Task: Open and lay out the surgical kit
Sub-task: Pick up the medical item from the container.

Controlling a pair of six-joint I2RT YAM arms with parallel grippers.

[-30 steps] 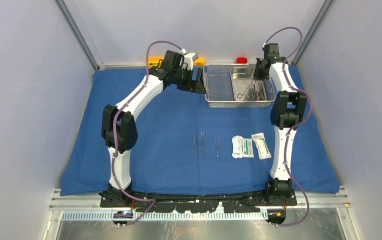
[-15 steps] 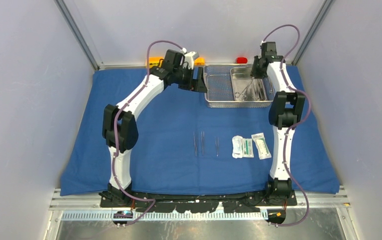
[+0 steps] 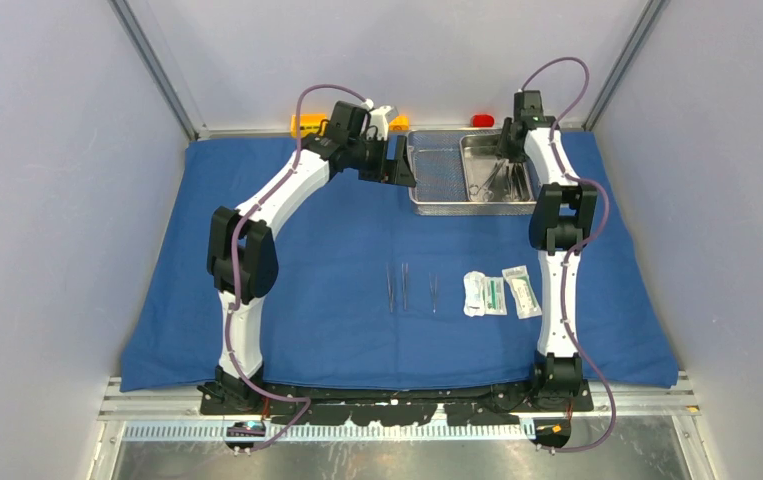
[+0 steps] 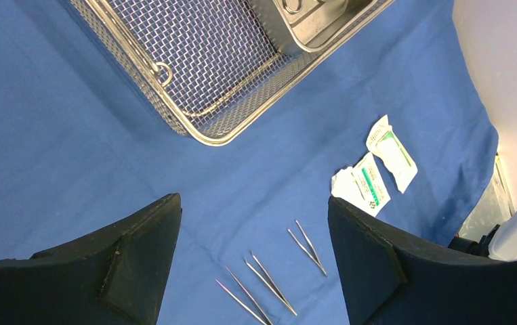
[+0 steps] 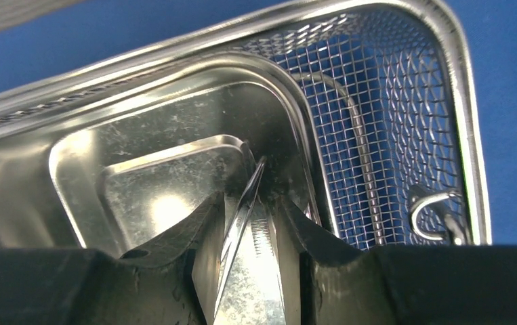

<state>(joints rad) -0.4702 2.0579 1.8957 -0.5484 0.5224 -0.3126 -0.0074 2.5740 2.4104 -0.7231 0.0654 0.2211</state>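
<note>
The blue cloth wrap point(image 3: 317, 260) lies spread out. At its far edge stands the steel mesh tray point(image 3: 435, 170) point(image 4: 201, 54) point(image 5: 404, 122), with the smaller steel pan point(image 3: 482, 150) point(image 5: 140, 183) inside. Steel instruments point(image 3: 492, 182) lie in the pan. My right gripper point(image 3: 510, 150) point(image 5: 251, 200) reaches into the pan, jaws partly apart, with a thin steel forceps point(image 5: 245, 217) between its fingers; I cannot tell whether they touch it. My left gripper point(image 3: 402, 165) point(image 4: 252, 200) hangs wide open and empty just left of the tray. Three forceps point(image 3: 404, 288) point(image 4: 269, 281) and white-green packets point(image 3: 497, 293) point(image 4: 377, 162) lie on the cloth.
An orange-yellow block point(image 3: 307, 124) and a red block point(image 3: 483, 120) sit behind the cloth's far edge. Grey walls close in on both sides. The tray's wire handle point(image 5: 431, 210) stands just right of my right fingers.
My right gripper's jaws have spread apart inside the pan, and that arm's wrist has shifted a little left and down. The left arm has barely moved.
</note>
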